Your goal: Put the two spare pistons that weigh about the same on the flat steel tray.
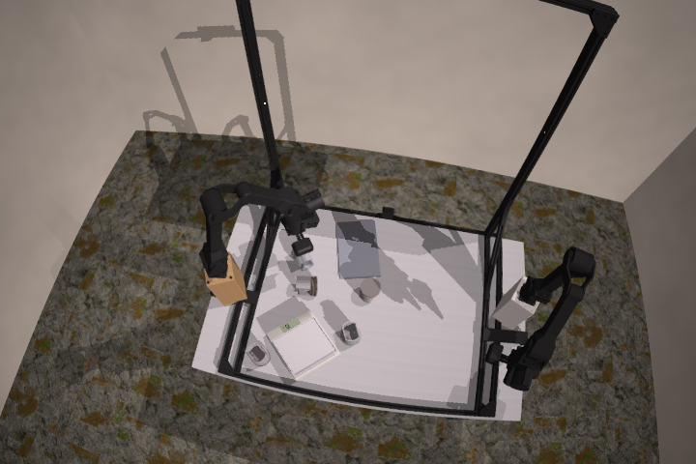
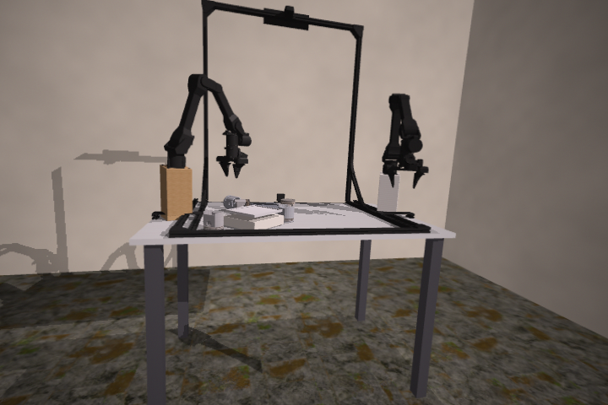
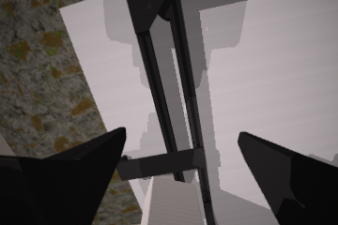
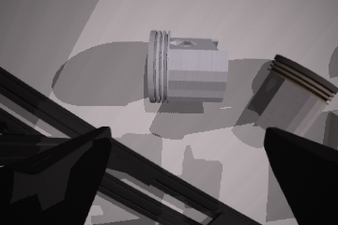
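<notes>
My right gripper [image 1: 302, 246] [image 2: 231, 175] [image 4: 188, 136] is open and empty, pointing down high above a silver piston [image 1: 304, 261] [image 4: 195, 72] that lies on its side. A brown-ringed piston [image 1: 305, 284] [image 4: 291, 105] lies on its side close by. A piston [image 1: 369, 290] stands crown up just in front of the flat steel tray [image 1: 358, 264], which is bare. Two pistons stand with their hollow ends up, one [image 1: 350, 333] right of the scale and one [image 1: 258, 355] [image 2: 214, 219] left of it. My left gripper [image 2: 404, 186] [image 3: 183, 134] is open and empty, high at the other end.
A scale [image 1: 304, 346] [image 2: 254, 212] with nothing on its pan sits at the front. A black frame [image 1: 557, 112] [image 2: 290, 232] borders the bench and rises over it. The arms stand on an orange block [image 1: 229, 288] and a white block [image 1: 513, 308] [image 3: 173, 202].
</notes>
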Controlling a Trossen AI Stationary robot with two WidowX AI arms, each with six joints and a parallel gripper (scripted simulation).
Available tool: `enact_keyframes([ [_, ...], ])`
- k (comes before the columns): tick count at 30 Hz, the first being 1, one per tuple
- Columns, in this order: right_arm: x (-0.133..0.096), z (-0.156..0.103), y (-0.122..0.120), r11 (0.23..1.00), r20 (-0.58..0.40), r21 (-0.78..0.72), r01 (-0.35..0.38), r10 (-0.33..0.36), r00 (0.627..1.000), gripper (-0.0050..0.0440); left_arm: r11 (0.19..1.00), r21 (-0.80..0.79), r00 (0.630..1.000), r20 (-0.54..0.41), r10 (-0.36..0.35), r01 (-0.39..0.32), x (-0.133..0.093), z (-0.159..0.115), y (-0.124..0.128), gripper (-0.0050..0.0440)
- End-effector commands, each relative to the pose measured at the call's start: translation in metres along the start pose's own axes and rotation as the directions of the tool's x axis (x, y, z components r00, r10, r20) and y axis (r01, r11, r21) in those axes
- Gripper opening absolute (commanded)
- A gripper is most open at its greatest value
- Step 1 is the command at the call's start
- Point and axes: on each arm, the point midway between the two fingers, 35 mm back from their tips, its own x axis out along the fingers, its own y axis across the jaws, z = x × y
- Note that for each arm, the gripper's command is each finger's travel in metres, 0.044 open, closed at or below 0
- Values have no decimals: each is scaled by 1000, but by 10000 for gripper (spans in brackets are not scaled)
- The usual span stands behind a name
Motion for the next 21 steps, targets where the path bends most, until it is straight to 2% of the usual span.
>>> enact_keyframes([
  [1,0,-1,-20,995,0,102,-8,8,1000,378,1000,2,1000,0,-2,2,0,0,0,440],
  [3,0,-2,-30,988,1,155,-10,10,1000,378,1000,2,1000,0,-2,2,0,0,0,440],
  [5,0,-2,-30,988,1,155,-10,10,1000,378,1000,2,1000,0,-2,2,0,0,0,440],
  [10,0,-4,-54,965,1,262,-13,14,1000,378,1000,2,1000,0,-2,2,0,0,0,440],
  [13,0,-6,-69,964,1,265,-13,14,1000,378,1000,2,1000,0,-2,2,0,0,0,440],
  [21,0,-15,-103,919,3,394,-16,16,1000,378,1000,2,1000,0,-2,2,0,0,0,440],
])
